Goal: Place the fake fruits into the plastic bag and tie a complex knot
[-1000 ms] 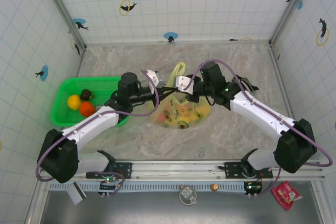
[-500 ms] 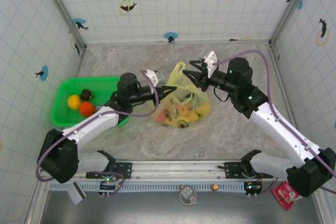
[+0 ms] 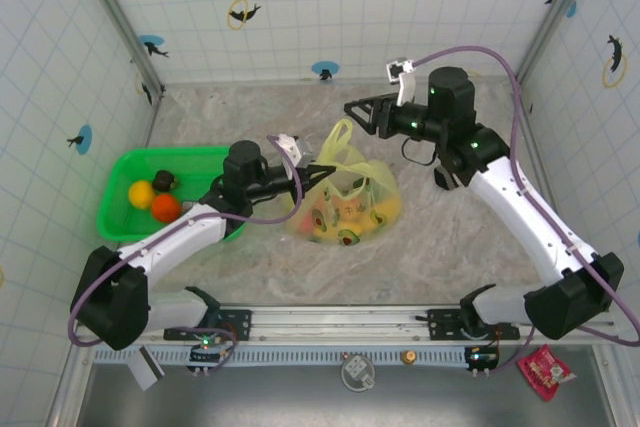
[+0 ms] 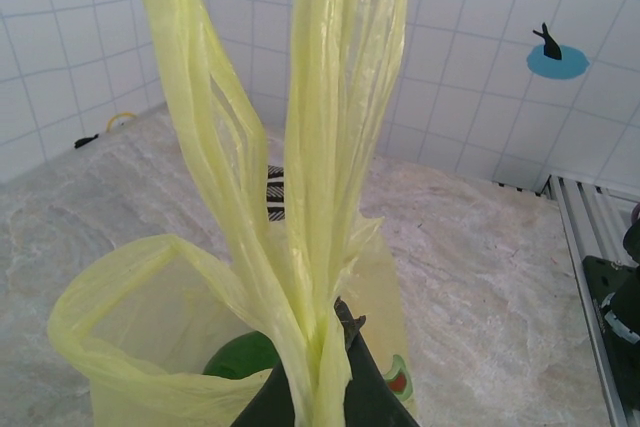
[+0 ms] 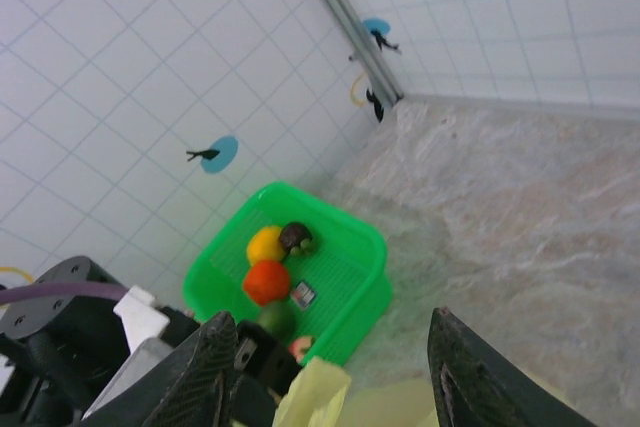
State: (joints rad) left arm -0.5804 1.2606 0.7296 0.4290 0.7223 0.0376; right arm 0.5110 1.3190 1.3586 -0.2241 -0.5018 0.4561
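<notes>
At the near edge, toward 5 o'clock, lies a red packet [image 3: 545, 365] whose print is too small to read. At the middle of the counter [image 3: 440, 247] sits the plastic bag [image 3: 352, 205], pale yellow-green, with fake fruits [image 3: 347, 238] showing through its film. The left end effector [image 3: 313, 174] touches the bag's 10 o'clock side and is clenched on one gathered handle, which the left wrist view shows pinched between its tips and rising straight up. At the bag's 9 o'clock stands a green basket [image 3: 170, 151] holding yellow, orange and dark brown fruits; a small label inside it cannot be read. At the bag's 12 o'clock, above the free handle loop [image 3: 340, 135], hangs the right end effector [image 3: 360, 114], released, fingers spread and grasping nothing.
</notes>
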